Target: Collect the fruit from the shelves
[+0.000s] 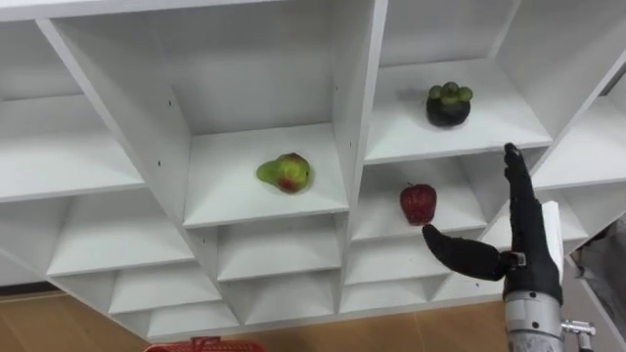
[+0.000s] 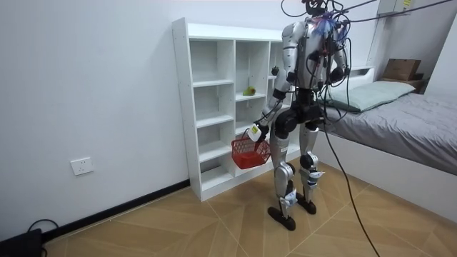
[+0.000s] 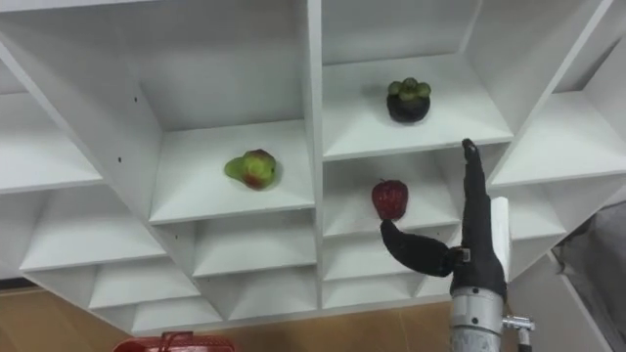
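White closet [image 1: 357,117] compartments hold three fruits: a green-red pear [image 1: 285,173], a dark mangosteen [image 1: 448,105] in the compartment to its right, and a red apple [image 1: 418,202] directly below the mangosteen. My right hand [image 1: 523,242] is raised near the apple, fingers straight and apart, empty. My left hand [image 2: 255,131] is clamped on the red basket [image 2: 250,152].

White wall [image 2: 86,78], socket [image 2: 82,166], wood floor [image 2: 178,228], grey bed [image 2: 414,125].
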Available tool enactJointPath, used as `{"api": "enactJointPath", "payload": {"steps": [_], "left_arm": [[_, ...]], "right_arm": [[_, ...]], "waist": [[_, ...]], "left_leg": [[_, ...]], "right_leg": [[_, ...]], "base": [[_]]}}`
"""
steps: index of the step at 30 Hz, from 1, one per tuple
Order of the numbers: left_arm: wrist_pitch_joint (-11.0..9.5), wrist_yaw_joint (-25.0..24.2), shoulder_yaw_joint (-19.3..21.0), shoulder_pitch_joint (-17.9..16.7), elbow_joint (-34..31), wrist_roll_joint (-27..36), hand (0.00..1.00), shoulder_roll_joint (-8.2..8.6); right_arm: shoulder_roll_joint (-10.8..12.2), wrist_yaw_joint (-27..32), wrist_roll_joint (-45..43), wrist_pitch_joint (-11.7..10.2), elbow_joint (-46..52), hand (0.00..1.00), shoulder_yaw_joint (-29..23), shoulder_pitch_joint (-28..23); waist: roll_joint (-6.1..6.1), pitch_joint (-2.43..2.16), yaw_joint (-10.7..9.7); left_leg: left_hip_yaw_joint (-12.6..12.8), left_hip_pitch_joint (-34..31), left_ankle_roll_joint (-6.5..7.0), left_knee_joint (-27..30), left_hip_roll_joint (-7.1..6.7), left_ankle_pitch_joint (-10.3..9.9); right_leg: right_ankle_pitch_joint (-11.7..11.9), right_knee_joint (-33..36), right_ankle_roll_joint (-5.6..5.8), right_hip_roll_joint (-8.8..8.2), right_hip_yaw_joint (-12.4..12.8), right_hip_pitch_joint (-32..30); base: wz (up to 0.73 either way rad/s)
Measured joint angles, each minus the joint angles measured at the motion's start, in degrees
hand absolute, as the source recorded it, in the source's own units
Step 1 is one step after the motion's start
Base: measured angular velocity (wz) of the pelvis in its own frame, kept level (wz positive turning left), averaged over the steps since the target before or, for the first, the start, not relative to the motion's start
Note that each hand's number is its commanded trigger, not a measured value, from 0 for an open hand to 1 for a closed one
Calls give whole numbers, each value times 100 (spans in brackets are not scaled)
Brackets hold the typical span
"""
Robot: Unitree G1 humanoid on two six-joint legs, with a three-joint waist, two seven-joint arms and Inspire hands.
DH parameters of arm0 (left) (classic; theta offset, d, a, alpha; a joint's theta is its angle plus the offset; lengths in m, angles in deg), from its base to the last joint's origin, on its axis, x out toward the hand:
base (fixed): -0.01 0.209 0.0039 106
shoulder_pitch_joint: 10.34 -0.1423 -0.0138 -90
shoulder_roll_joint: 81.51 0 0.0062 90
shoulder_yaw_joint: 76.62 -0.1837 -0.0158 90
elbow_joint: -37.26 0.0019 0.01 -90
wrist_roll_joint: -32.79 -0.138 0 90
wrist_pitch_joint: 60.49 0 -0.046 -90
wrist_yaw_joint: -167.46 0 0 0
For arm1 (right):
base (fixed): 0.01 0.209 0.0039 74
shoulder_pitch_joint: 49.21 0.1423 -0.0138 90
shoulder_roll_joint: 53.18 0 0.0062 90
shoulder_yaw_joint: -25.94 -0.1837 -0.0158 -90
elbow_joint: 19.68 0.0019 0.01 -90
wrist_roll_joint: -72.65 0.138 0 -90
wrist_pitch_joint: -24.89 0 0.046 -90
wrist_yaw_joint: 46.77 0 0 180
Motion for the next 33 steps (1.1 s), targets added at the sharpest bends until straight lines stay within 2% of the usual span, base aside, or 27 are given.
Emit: {"api": "enactJointPath", "payload": {"steps": [7, 12, 18, 19, 22, 33], "left_arm": [[0, 0, -98, -16, 42, -2, 100, -17], [1, -4, -99, -19, 41, -9, 100, -54], [1, -32, -97, 9, 35, -17, 100, -72], [1, -31, -102, 13, 35, -13, 100, -71], [9, -11, -176, 32, 35, -12, 100, -74], [67, -120, -133, 60, 32, -53, 100, -99]], "right_arm": [[-16, 282, -126, -14, 279, 0, 137, 17], [-153, 506, -160, -73, 633, 0, 141, 78], [-166, 732, -256, -148, 683, 0, 120, 335], [-178, 777, -250, -148, 665, 0, 120, 395], [-187, 845, -231, -148, 651, 0, 113, 540], [-298, 936, 334, -149, 564, 0, 48, 869]], "waist": [[-7, 12, 18], [-7, 11, 26], [-13, 13, 79], [-18, 29, 94], [-25, 36, 118], [-77, 36, 151]], "left_leg": [[-2, -33, 1, 3, 1, 1], [-1, -73, 2, 1, 3, 1], [5, -12, 2, -3, 8, 1], [8, 36, 1, -9, 8, 1], [11, 62, 1, -21, 9, 1], [-27, 54, 1, -23, 11, 1]], "right_leg": [[2, 30, 1, 3, 3, -42], [4, 35, -3, 8, -10, -91], [5, 28, -6, 16, 11, -28], [5, 22, -6, 17, 14, 11], [5, 16, -5, 19, 15, 31], [8, 8, -9, 19, -11, 32]], "base": [[0], [0], [-1], [0], [0], [0]]}}
